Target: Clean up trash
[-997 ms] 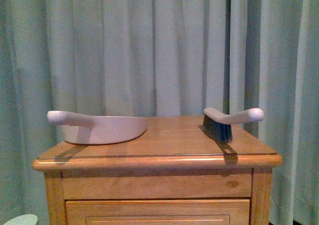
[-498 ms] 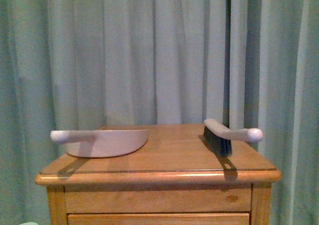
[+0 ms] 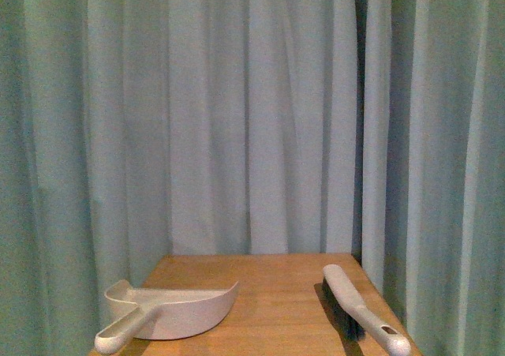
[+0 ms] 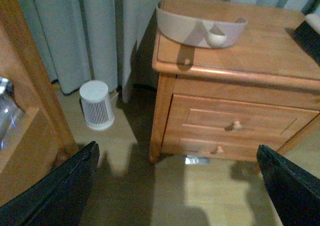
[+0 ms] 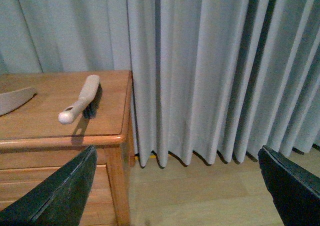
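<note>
A wooden bedside cabinet [image 4: 260, 60] with two knobbed drawers stood against pale blue-green pleated curtains [image 3: 252, 111]. In the front view only the cabinet top showed, low in the frame.

A beige plastic dustpan [image 3: 177, 312] lay on the left side of the top. Its open mouth faced the curtains and its rounded handle pointed towards the front left corner. In the left wrist view the dustpan's handle end stopped well short of the cabinet's front edge.

A hand brush with a beige handle and dark bristles [image 3: 359, 312] lay on the right side, close to the right edge. Its handle pointed forwards, and it was well apart from the dustpan.

The only candidate for the trash was a small whitish scrap [image 4: 196, 160] on the light wooden floor [image 5: 200, 196], just under the cabinet's front edge. It was too small to tell whether it was crumpled paper.

A white ribbed cylinder [image 4: 96, 104] stood on the floor to the left of the cabinet, near the curtains. Beside it rose part of another piece of wooden furniture [image 4: 25, 85].

The left gripper [image 4: 177, 147] hung above the floor in front of the cabinet. Its two black fingers [image 4: 55, 191] were spread wide with nothing between them. The right gripper [image 5: 177, 149] hung beside the cabinet's right side, its fingers [image 5: 55, 196] likewise spread wide and holding nothing.
</note>
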You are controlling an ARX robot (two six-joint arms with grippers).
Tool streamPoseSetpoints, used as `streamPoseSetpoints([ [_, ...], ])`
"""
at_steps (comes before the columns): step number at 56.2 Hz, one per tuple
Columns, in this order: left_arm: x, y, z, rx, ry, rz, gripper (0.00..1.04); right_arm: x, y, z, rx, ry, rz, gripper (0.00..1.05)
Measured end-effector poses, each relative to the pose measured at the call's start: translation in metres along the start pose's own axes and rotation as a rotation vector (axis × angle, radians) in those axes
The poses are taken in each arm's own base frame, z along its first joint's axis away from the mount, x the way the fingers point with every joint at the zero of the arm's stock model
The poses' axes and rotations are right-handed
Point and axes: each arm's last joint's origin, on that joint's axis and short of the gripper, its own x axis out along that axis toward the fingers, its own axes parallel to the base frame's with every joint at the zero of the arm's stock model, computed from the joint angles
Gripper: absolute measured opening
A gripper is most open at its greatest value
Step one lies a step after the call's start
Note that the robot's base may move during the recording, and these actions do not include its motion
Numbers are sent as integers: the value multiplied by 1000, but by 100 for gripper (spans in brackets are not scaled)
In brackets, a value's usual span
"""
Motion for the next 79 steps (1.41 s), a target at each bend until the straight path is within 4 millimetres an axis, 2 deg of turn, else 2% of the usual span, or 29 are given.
streamPoseSetpoints([
  [2,3,-1,5,-3,11,-11,97,0,0,0,0,0,0,97],
  [4,9,-2,19,6,12,-19,97,0,0,0,0,0,0,97],
  [9,28,-10,63,50,-13,-26,97,0,0,0,0,0,0,97],
  [13,51,-21,97,110,-21,-37,97,0,0,0,0,0,0,97],
  [19,88,-46,134,207,25,-79,97,0,0,0,0,0,0,97],
  [26,133,-79,162,255,134,-113,97,0,0,0,0,0,0,97],
  [31,163,-101,173,279,190,-113,97,0,0,0,0,0,0,97],
  [39,204,-121,169,311,271,-79,97,0,0,0,0,0,0,97],
  [50,248,-124,149,333,367,-17,97,0,0,0,0,0,0,97],
  [72,295,-98,104,329,495,56,97,0,0,0,0,0,0,97],
  [79,304,-95,98,330,506,66,97,0,0,0,0,0,0,97],
])
